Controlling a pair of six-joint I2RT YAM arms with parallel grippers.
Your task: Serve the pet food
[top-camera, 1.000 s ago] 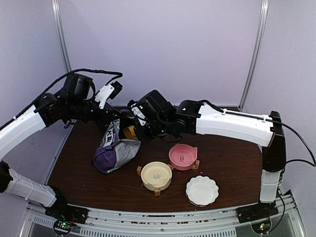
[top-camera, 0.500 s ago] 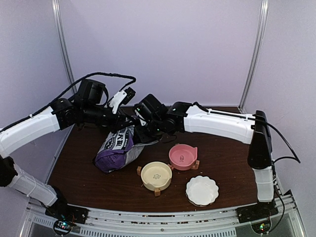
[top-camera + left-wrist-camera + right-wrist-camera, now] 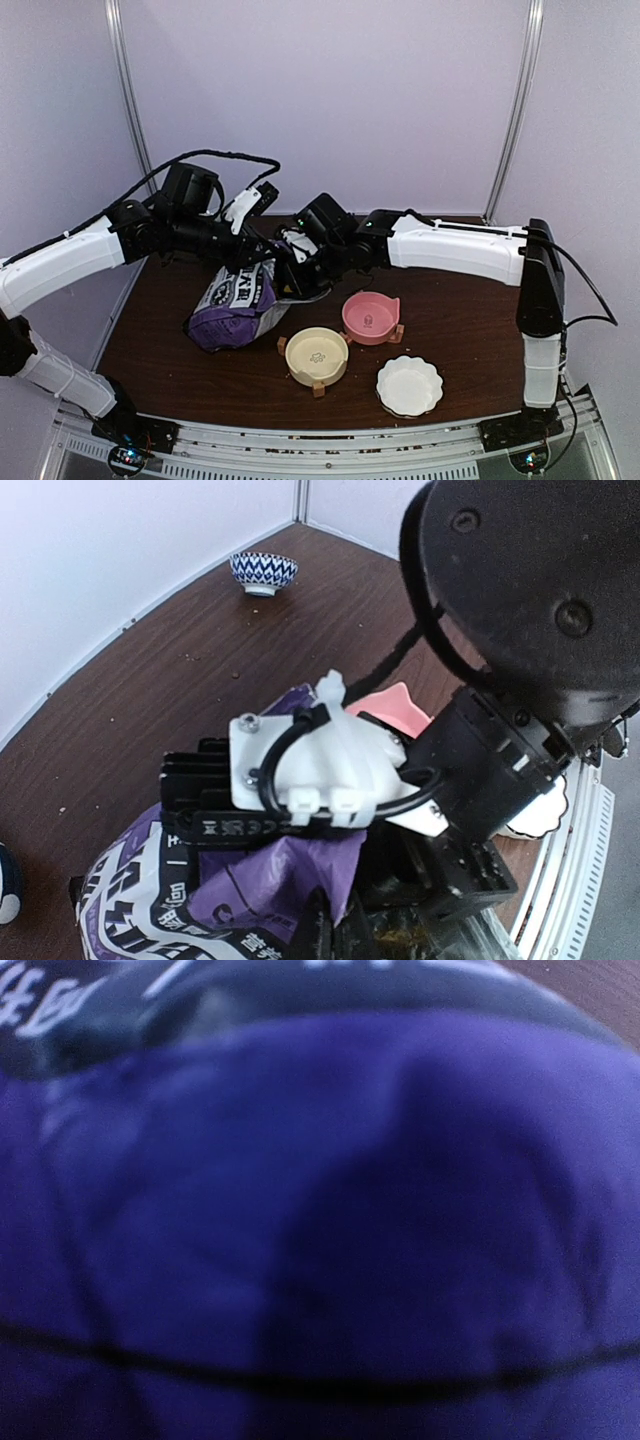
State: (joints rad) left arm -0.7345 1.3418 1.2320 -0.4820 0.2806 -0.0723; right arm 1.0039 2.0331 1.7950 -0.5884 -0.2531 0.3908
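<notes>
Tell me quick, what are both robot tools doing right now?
Left tool: shut, pinching the purple bag.
Right tool: against the bag; cannot tell open or shut.

A robot test booth: blank pale partition walls [image 3: 330, 90], metal corner posts [image 3: 123, 80], one brown table [image 3: 470, 320].

Purple bag [image 3: 320, 1210]: blurred, fills right wrist view, print unreadable. Left hand [image 3: 258, 262], right hand [image 3: 290, 272]: fingertips hidden at the bag's mouth.
</notes>
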